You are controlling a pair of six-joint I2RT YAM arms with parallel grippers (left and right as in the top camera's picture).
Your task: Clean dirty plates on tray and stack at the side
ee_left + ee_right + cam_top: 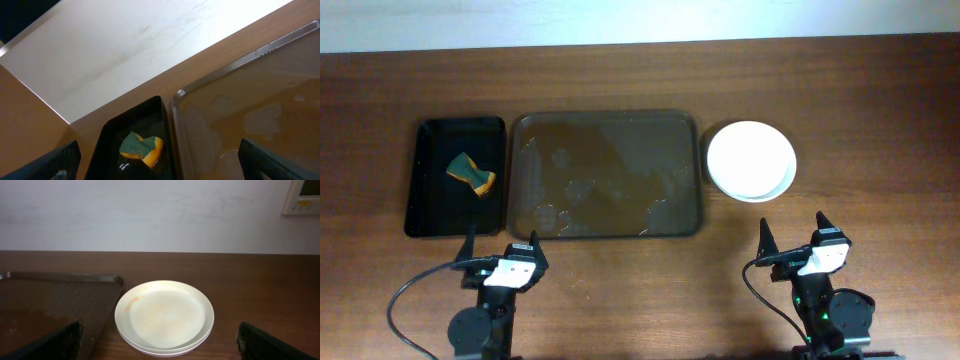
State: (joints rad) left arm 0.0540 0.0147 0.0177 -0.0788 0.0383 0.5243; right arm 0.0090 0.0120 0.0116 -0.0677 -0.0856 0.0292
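The plates sit in one stack on the table just right of the dark brown tray. In the right wrist view the top plate is white with a faint orange smear near its left rim. The tray holds no plates, only wet marks; its corner shows in the left wrist view and the right wrist view. My left gripper is open and empty near the tray's front left corner. My right gripper is open and empty in front of the plate stack.
A smaller black tray lies left of the brown tray and holds a green and yellow sponge, which also shows in the left wrist view. A pale wall runs along the table's far edge.
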